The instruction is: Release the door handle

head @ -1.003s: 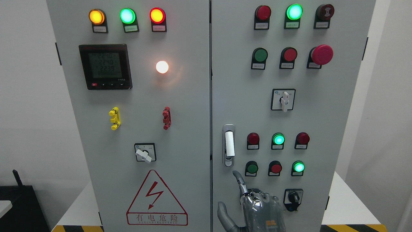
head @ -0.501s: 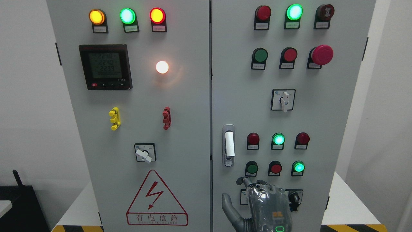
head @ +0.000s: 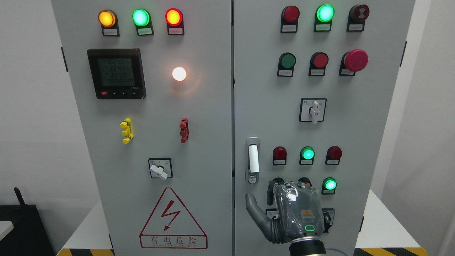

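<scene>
The door handle [head: 252,160] is a white lever in a metal recess at the left edge of the cabinet's right door [head: 355,124]. The door looks shut. My right hand [head: 274,200] comes up from the bottom edge and is below and to the right of the handle, apart from it. I see its back. Its fingers [head: 284,186] are curled in at the top, the thumb [head: 253,206] sticks out to the left, and it holds nothing. The hand covers two lower push buttons and part of a rotary switch.
The grey cabinet has a left door [head: 199,142] with a meter [head: 116,73], lamps, a rotary switch [head: 160,169] and a warning triangle [head: 173,220]. The right door has lamps, a red emergency button [head: 355,60] and a selector switch [head: 312,110]. A white floor [head: 384,224] lies beneath.
My right hand has risen along the right door towards the handle's height. Its index finger, stretched out a second ago, has curled in with the others.
</scene>
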`<act>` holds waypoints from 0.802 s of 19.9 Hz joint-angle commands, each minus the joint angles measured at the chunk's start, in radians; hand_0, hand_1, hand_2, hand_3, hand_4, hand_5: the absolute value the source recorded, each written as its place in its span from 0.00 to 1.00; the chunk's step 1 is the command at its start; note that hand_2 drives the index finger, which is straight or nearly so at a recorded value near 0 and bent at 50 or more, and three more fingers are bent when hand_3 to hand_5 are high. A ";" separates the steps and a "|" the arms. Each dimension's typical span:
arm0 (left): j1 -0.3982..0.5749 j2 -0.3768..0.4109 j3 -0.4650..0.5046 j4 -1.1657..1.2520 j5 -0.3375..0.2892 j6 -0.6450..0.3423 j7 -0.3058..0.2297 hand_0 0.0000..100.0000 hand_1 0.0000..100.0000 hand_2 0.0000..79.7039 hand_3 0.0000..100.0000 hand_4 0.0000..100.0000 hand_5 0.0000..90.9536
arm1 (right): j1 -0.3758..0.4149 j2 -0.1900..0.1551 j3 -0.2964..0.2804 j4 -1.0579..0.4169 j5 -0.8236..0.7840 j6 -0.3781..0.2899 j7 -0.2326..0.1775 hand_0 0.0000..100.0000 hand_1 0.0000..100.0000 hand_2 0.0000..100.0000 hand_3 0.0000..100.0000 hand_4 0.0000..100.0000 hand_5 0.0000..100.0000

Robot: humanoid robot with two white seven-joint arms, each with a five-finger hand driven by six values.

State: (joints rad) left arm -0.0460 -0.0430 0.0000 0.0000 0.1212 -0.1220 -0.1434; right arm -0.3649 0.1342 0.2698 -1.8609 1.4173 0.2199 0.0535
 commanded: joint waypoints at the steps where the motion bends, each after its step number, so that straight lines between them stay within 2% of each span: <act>1: 0.000 0.000 0.011 0.017 0.000 0.001 0.001 0.12 0.39 0.00 0.00 0.00 0.00 | -0.048 0.001 -0.006 0.040 0.014 0.018 0.029 0.33 0.00 0.98 1.00 0.99 0.93; 5: 0.000 0.000 0.011 0.017 0.000 0.001 0.001 0.12 0.39 0.00 0.00 0.00 0.00 | -0.054 0.001 -0.006 0.049 0.020 0.026 0.046 0.33 0.00 0.98 1.00 0.99 0.94; 16: 0.002 0.000 0.011 0.017 0.000 0.001 0.001 0.12 0.39 0.00 0.00 0.00 0.00 | -0.092 0.002 -0.008 0.086 0.020 0.029 0.048 0.35 0.00 0.98 1.00 0.99 0.94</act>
State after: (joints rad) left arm -0.0460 -0.0430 0.0000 0.0000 0.1212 -0.1220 -0.1435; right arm -0.4407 0.1357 0.2651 -1.8083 1.4359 0.2470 0.1009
